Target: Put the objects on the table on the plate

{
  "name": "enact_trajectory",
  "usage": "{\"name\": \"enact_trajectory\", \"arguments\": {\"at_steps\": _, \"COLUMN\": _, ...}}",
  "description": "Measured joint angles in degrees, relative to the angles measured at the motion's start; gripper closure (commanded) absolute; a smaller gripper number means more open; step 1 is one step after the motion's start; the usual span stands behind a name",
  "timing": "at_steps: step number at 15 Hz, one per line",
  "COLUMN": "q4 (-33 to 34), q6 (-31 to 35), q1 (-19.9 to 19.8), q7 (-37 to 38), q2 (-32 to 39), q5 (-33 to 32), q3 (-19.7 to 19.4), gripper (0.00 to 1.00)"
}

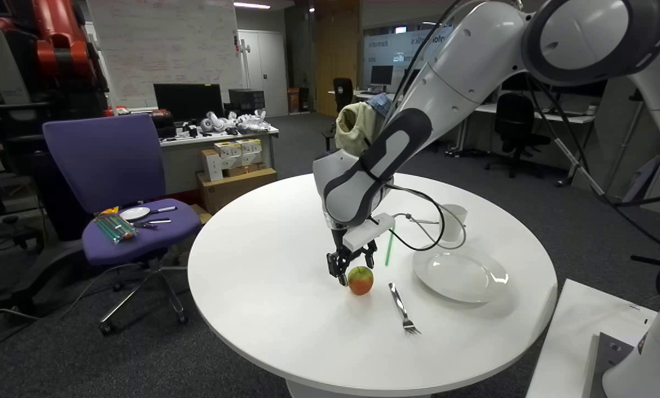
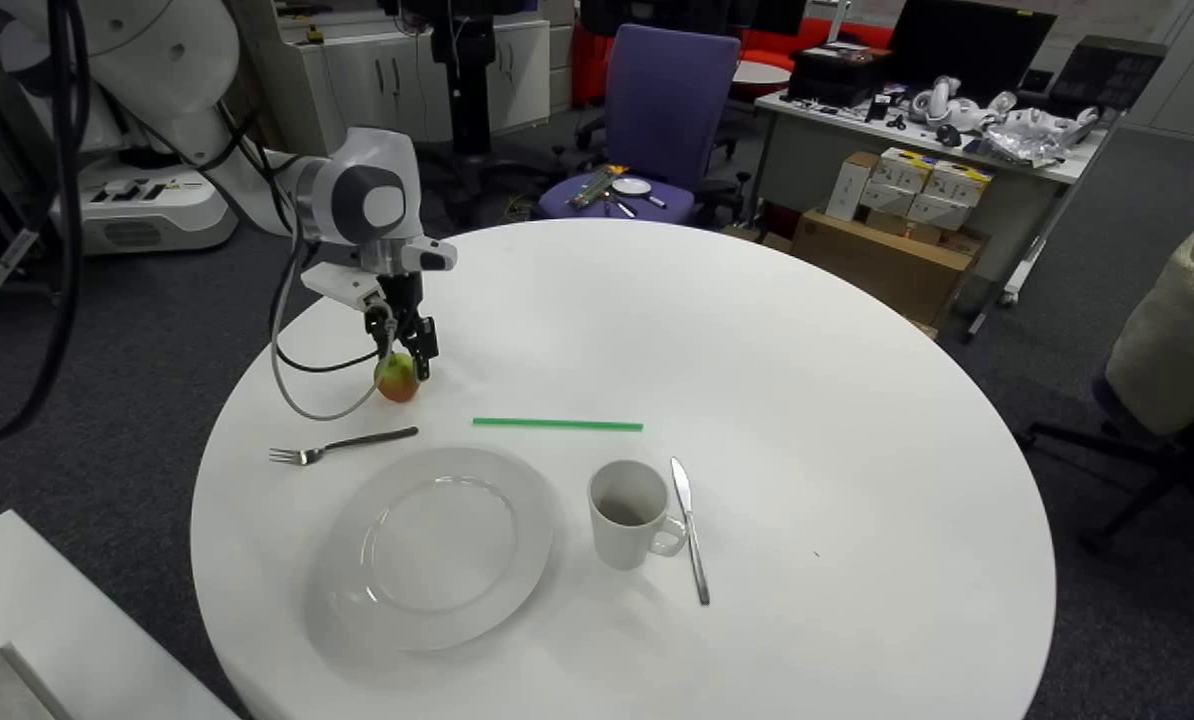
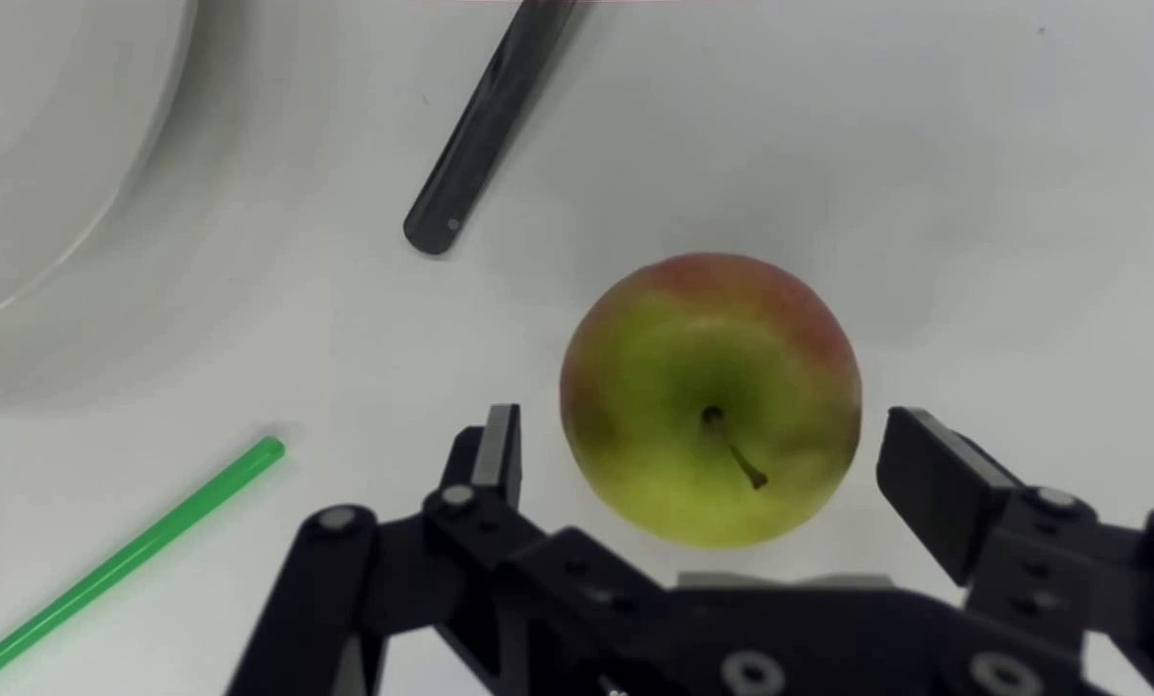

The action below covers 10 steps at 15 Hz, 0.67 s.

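Observation:
A red and green apple [image 1: 360, 282] [image 2: 397, 382] [image 3: 712, 387] rests on the white table, stem up. My gripper [image 1: 356, 272] [image 2: 405, 365] [image 3: 704, 414] is open above it, one finger on each side; the wrist view shows gaps between apple and fingers. A white plate [image 1: 460, 296] [image 2: 535, 520] [image 3: 128, 106] lies empty. A fork [image 1: 401, 305] [image 2: 357, 441] lies between apple and plate; its dark handle [image 3: 476, 145] shows in the wrist view. A green straw [image 1: 389, 247] [image 2: 557, 424] [image 3: 142, 546] lies nearby. A white mug [image 1: 452, 231] [image 2: 619, 540] stands upright, a knife [image 1: 425, 221] [image 2: 693, 532] beside it.
The round table [image 1: 263, 309] [image 2: 857, 480] has an open edge all round. Loose cables [image 1: 443, 213] [image 2: 329, 416] hang from the arm near the mug and apple. A purple chair [image 1: 142, 243] [image 2: 662, 110] holding several small items stands beyond the table.

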Motion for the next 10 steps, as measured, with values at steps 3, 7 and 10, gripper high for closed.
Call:
{"name": "enact_trajectory", "arguments": {"at_steps": 3, "q4": 0.00, "q6": 0.00, "q1": 0.01, "q7": 0.00, "q2": 0.51, "q5": 0.00, "q3": 0.00, "gripper": 0.00}}
{"name": "enact_trajectory", "arguments": {"at_steps": 7, "q4": 0.00, "q6": 0.00, "q1": 0.02, "q7": 0.00, "q2": 1.06, "q5": 0.02, "q3": 0.00, "gripper": 0.00}}
{"name": "enact_trajectory", "arguments": {"at_steps": 10, "q4": 0.00, "q6": 0.00, "q1": 0.05, "q7": 0.00, "q2": 1.13, "q5": 0.03, "q3": 0.00, "gripper": 0.00}}
